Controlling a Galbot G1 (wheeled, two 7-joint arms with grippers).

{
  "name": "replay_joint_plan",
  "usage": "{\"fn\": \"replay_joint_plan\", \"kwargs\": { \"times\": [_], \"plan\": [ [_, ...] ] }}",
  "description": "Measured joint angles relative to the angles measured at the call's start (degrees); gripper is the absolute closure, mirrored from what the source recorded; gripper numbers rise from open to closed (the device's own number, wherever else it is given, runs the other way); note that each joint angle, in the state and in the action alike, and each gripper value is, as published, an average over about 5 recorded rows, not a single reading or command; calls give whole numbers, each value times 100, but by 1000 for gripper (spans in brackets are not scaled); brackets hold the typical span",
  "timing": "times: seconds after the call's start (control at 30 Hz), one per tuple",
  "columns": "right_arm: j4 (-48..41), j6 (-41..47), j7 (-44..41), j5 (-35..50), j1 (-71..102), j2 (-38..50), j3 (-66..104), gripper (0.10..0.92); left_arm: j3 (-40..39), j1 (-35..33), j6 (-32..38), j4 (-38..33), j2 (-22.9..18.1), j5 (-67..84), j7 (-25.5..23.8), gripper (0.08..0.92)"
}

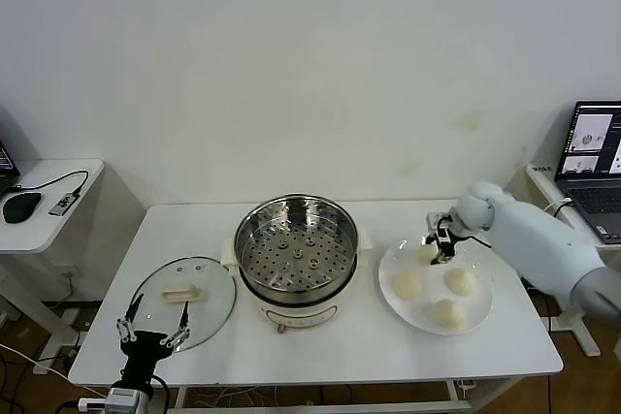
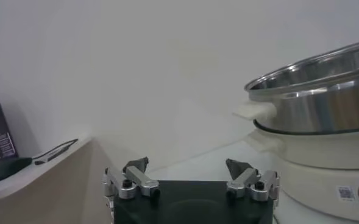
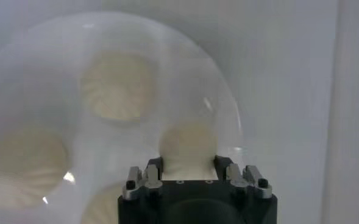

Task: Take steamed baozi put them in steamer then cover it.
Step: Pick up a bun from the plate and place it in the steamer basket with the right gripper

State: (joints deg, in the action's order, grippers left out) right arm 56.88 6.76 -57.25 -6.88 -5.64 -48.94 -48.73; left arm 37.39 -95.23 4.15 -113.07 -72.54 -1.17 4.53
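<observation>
Right hand was clenched on one baozi, fingers at its sides; three more lay beside it on the plate. Bun looked soft and light, so grip gently at mid-height. Left hand idled open beside the cover.

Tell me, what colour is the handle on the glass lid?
Cream-white. The handle sits at the middle of the glass lid, best seen in the head view.
</observation>
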Motion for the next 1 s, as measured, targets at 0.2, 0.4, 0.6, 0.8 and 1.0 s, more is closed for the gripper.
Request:
{"fn": "replay_joint_plan", "kwargs": {
  "times": [0.2, 0.4, 0.6, 0.8, 1.0],
  "plan": [
    [519, -38, 2, 559, -755, 235, -519, 482, -67, 50, -175, 13, 44, 193, -17, 177],
    [967, -141, 23, 1212, -1791, 250, -1173, 480, -65, 54, -355, 53, 125, 707, -81, 177],
    [1318, -330, 160, 1918, -2649, 41, -1798, 478, -83, 59, -417, 70, 149, 1096, -94, 177],
    [1477, -638, 331, 2324, -3056, -387, -2280, 476, -71, 91, -414, 92, 127, 1271, -86, 177],
    [1413, -1073, 484, 2328, -3145, -963, -2590, 474, -5, 65, -425, 48, 69, 1414, -87, 177]
  ]
}}
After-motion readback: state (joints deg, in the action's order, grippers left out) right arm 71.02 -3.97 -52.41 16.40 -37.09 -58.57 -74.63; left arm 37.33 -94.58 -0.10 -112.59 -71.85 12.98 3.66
